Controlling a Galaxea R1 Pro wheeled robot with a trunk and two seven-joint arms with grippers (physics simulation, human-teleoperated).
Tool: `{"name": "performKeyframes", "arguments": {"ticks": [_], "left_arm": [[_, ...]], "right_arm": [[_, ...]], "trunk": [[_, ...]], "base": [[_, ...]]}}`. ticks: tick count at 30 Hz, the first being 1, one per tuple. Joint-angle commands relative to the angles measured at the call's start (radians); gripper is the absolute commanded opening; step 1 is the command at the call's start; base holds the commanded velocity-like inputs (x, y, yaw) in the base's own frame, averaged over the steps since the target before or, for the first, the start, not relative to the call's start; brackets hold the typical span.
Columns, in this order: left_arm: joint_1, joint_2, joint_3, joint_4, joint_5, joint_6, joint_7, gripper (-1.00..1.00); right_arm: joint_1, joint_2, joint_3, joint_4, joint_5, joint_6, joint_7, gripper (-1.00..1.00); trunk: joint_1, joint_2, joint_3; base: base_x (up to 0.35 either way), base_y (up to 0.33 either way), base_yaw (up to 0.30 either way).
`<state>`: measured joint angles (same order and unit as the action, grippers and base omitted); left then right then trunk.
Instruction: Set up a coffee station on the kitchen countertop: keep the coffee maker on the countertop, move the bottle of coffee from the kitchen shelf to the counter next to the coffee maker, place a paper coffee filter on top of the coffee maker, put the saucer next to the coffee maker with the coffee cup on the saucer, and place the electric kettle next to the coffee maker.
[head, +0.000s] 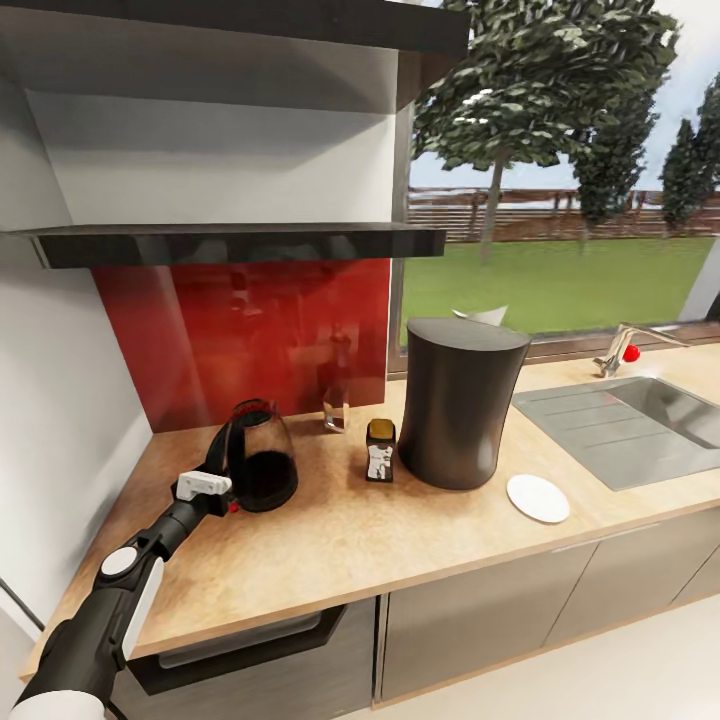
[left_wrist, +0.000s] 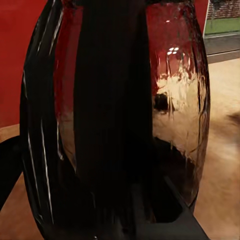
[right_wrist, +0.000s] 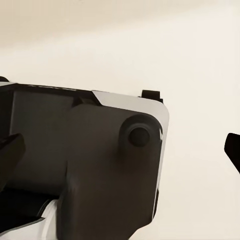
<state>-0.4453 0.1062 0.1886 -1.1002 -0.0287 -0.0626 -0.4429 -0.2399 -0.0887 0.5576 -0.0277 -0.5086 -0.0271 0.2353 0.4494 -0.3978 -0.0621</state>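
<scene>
A: The long light-wood kitchen countertop (head: 330, 540) looks matt and finely mottled, and the inset grey sink (head: 640, 420) has a brushed-steel sheen.

B: The squat round smoky kettle (head: 262, 455) is glossy and see-through, like glass. The tall dark-grey coffee maker (head: 460, 405) looks smooth and satin.

A: The red wall panel (head: 250, 335) is mirror-glossy; the flat round white saucer (head: 538, 498) is smooth.

Open kitchen countertop (head: 330, 540) is being left free in front; access behind is being blocked by electric kettle (head: 262, 455), bottle of coffee (head: 380, 450) and coffee maker (head: 460, 400).
</scene>
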Motion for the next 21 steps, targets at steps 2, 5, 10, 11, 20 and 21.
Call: {"name": "performKeyframes", "arguments": {"ticks": [2,5,10,11,20,21], "left_arm": [[-0.001,0.0,0.003,0.0,-0.003,-0.004,-0.005,-1.0],[-0.001,-0.001,0.005,-0.001,-0.002,-0.003,-0.005,-1.0],[-0.008,-0.004,0.004,-0.003,-0.001,-0.002,-0.004,-1.0],[-0.01,-0.004,0.003,-0.007,-0.001,-0.001,-0.004,-1.0],[-0.015,-0.005,0.001,-0.136,0.0,0.1,-0.005,-1.0],[-0.015,-0.005,0.0,-0.155,0.0,0.123,-0.006,-1.0]], "right_arm": [[-0.001,-0.001,0.008,0.001,-0.01,-0.003,0.004,1.0],[-0.001,-0.002,0.008,0.002,-0.01,-0.003,0.004,1.0],[-0.001,-0.002,0.008,0.002,-0.01,-0.003,0.004,1.0],[-0.001,-0.002,0.008,0.002,-0.01,-0.003,0.004,1.0],[-0.001,-0.002,0.008,0.002,-0.01,-0.002,0.004,1.0],[-0.001,-0.002,0.008,0.002,-0.01,-0.002,0.004,1.0]], "trunk": [[0.001,-0.002,-0.002],[0.001,-0.002,-0.002],[0.001,-0.002,-0.002],[0.001,-0.002,-0.002],[0.001,-0.002,-0.002],[0.001,-0.002,-0.002]], "base": [[0.0,0.0,0.0],[0.0,0.0,0.0],[0.0,0.0,0.0],[0.0,0.0,0.0],[0.0,0.0,0.0],[0.0,0.0,0.0]]}}
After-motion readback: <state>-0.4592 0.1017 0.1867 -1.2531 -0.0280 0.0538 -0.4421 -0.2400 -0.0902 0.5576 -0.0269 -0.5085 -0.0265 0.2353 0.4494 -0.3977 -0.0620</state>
